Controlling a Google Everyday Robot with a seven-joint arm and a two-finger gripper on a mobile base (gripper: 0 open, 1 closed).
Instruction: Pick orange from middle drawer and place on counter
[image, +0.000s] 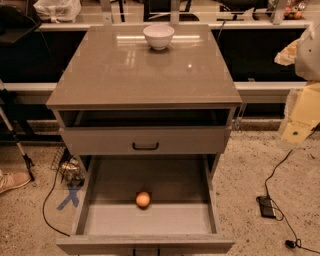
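The light is warm, yellowish and rather dim, and falls from above. The glossy counter (125, 82) carries pale streaks of glare near its far edge, around the white bowl (158, 36), and one small bright speck right of centre. The recess beneath its front edge is nearly black. In the middle drawer (170, 220) shadow covers the back half of the floor while the front half is paler. The orange (143, 199) glows at that boundary. At the right edge the gripper (300, 120) looks pale, washed-out and soft.

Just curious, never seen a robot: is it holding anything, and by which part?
Nothing: the orange lies free on the middle drawer's floor, the pincer off at the right edge.
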